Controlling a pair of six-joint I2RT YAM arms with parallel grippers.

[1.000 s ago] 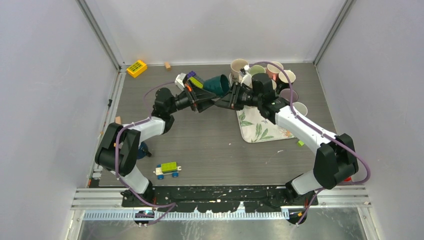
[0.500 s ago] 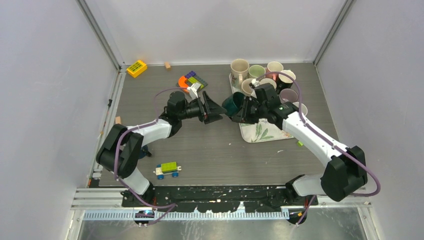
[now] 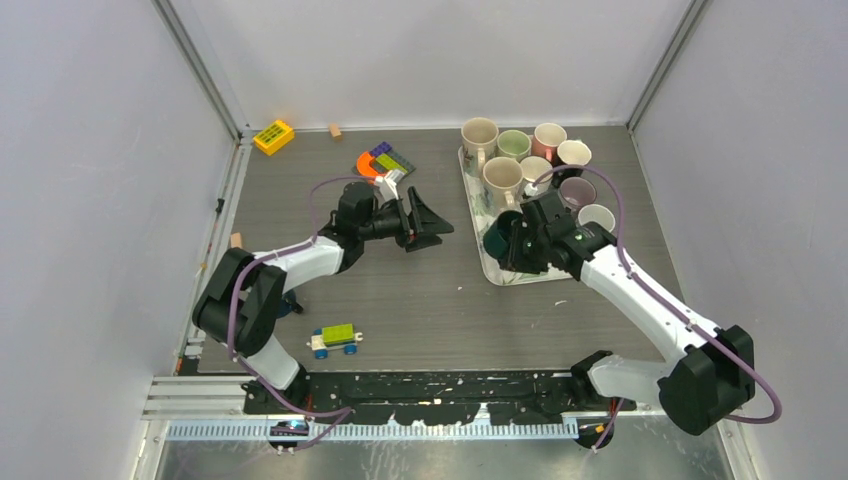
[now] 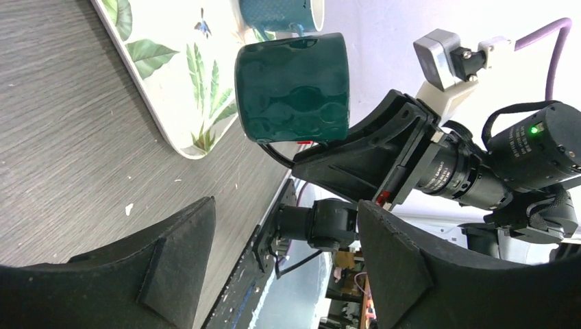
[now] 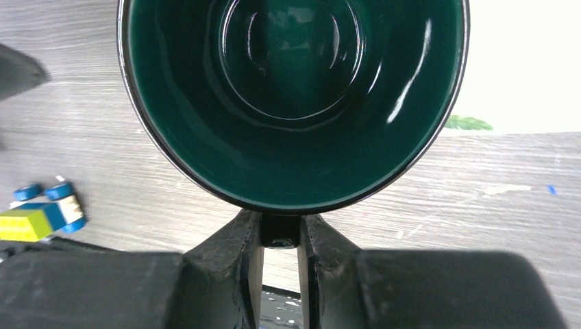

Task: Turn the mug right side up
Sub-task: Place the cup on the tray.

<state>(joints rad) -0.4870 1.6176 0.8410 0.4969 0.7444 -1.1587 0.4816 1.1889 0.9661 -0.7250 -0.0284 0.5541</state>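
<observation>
The dark green mug (image 3: 497, 237) hangs in the air over the near left edge of the leaf-print tray (image 3: 548, 270). My right gripper (image 3: 512, 246) is shut on its handle. In the right wrist view the mug (image 5: 293, 103) shows its open mouth and shiny inside, and the right gripper (image 5: 281, 229) pinches the handle just below the rim. The left wrist view has the mug (image 4: 293, 89) from the side, roughly upright, beside the tray (image 4: 171, 68). My left gripper (image 3: 430, 222) stands open and empty, left of the mug, as the left gripper (image 4: 284, 219) also shows from the wrist.
Several upright mugs (image 3: 503, 172) fill the far part of the tray. Coloured blocks (image 3: 383, 160) lie behind the left gripper. A yellow block (image 3: 273, 136) and a small wooden block (image 3: 335, 130) sit at the back left. A toy car (image 3: 335, 340) is near the front.
The right arm carried the mug right and nearer, from mid-table to the tray's near left edge, turning its mouth upward. The left gripper opened wider and stayed back on the left.
</observation>
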